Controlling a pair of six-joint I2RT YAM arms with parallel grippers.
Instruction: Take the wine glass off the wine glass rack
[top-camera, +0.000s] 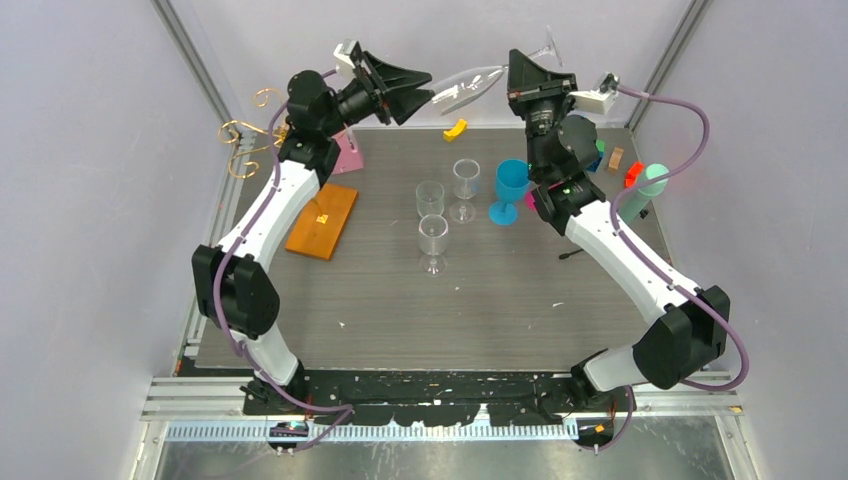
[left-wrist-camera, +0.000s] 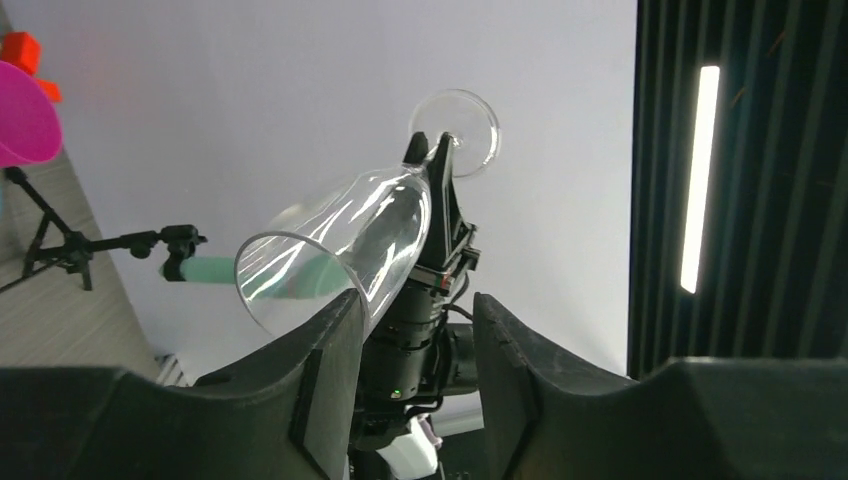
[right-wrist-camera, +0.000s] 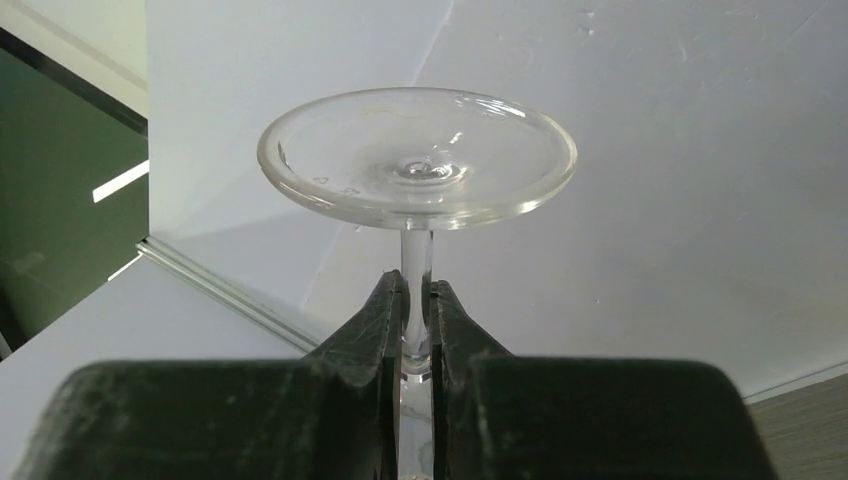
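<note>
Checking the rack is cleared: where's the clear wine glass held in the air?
In the top view, the clear wine glass hangs sideways above the table's far side, stem clamped in the right gripper, bowl at the open left gripper.

R gripper (right-wrist-camera: 417, 305) pinches wine glass (right-wrist-camera: 417, 160) stem (round foot just above jaws)

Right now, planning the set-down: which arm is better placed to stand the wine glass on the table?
Likely right: the right gripper clamps the wine glass by its stem; the left gripper stands open at the bowl.
</note>
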